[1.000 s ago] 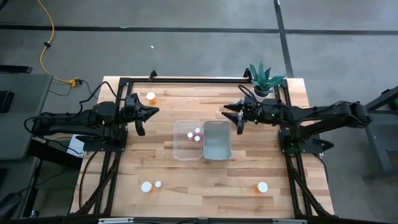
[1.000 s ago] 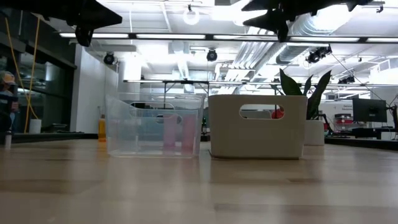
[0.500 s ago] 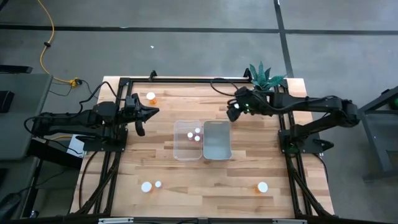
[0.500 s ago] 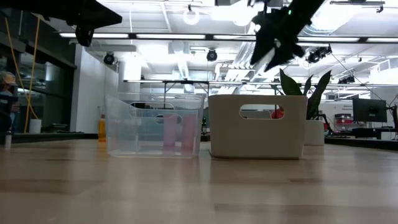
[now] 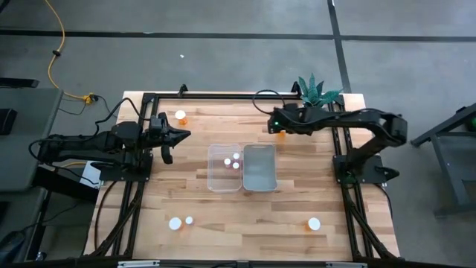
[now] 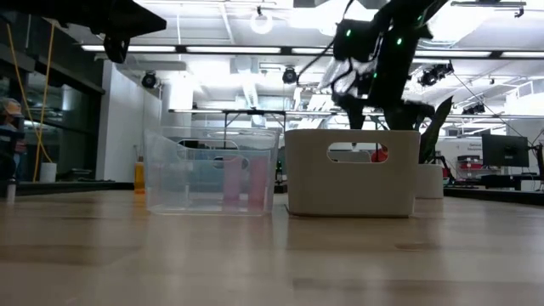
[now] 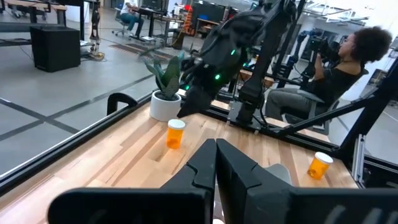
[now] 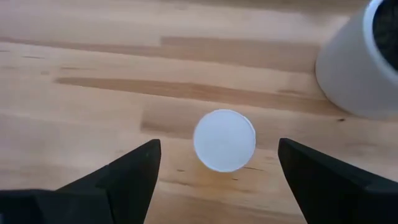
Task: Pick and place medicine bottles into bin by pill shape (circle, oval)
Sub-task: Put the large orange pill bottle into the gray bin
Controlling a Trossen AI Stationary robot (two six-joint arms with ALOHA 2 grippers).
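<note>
Pale wooden table (image 5: 223, 246) fills the middle of the high view, with the left gripper (image 5: 181, 134) hanging at centre left, its fingers pressed together on nothing. Just above it, toward the upper left of the table, stands one medicine bottle (image 5: 180, 116). Two more white caps (image 5: 175, 223) sit close together at the lower left. At frame centre the clear bin (image 5: 224, 167) holds three bottles (image 5: 232, 161), touching the white bin (image 5: 259, 167) on its right. Further right and higher, the right gripper (image 5: 278, 128) hovers directly above an upright bottle (image 8: 224, 140), fingers (image 8: 127, 174) spread wide on either side of its cap without touching. The white plant pot (image 8: 364, 62) stands just beside that bottle, at the upper right. A lone bottle (image 5: 314, 223) rests at the lower right.
</note>
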